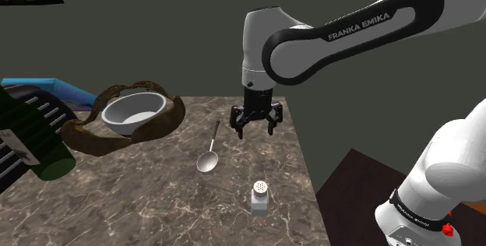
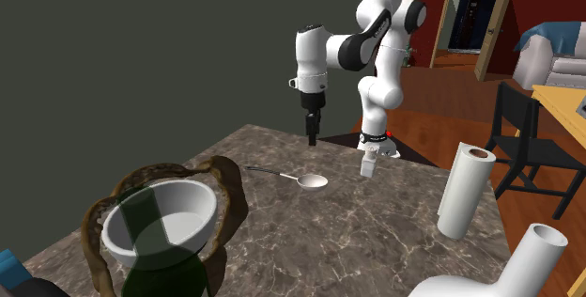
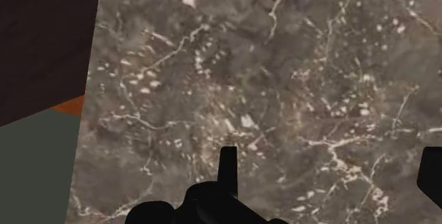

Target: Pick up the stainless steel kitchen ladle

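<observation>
Approach step: gripper point(image 1: 255, 130) spread wide & empty, hovering over table point(image 1: 156, 198) beside ladle point(image 1: 209, 152). Next: shift over handle, drop, close.

The silvery metal ladle point(image 1: 209, 153) lies flat on the marble tabletop point(image 1: 156, 198), bowl up, thin handle pointing away.

- Cannot follow the green bottle point(image 1: 31, 139) past the shoulder view's left edge, which cuts it off.
- Cannot tell what the blue object point(image 1: 74, 95) behind it is.
- In the second exterior view, can see the white bowl point(image 2: 164, 212) only partly, through that bottle, itself cut by the lower edge.
- Lose the white object with the hollow tube past the same edge.
- Too small there to make out holes on the shaker point(image 2: 370, 164).
- On the hand point(image 3: 329, 152), fingers point(image 3: 227, 169) cut by the wrist view's edges.
</observation>
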Robot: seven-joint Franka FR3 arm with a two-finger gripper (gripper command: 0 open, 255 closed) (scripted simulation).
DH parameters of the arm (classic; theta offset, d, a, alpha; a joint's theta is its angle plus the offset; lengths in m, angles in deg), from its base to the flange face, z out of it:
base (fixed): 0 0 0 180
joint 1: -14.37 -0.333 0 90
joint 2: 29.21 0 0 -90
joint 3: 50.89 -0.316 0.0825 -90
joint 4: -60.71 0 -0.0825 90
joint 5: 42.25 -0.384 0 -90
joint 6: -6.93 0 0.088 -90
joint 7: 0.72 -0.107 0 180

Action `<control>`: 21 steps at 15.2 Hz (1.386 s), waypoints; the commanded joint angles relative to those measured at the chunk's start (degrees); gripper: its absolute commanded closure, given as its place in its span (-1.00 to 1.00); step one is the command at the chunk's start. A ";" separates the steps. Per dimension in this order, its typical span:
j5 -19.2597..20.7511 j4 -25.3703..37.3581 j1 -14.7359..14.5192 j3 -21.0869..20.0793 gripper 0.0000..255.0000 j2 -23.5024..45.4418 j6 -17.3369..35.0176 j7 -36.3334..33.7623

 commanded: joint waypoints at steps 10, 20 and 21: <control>17.85 22.06 -2.95 -2.30 -1.00 25.70 6.04 -27.56; 19.77 19.55 -3.78 -1.38 -1.00 28.54 11.13 -28.89; 19.78 19.58 -3.80 -1.39 1.00 28.56 11.11 -28.91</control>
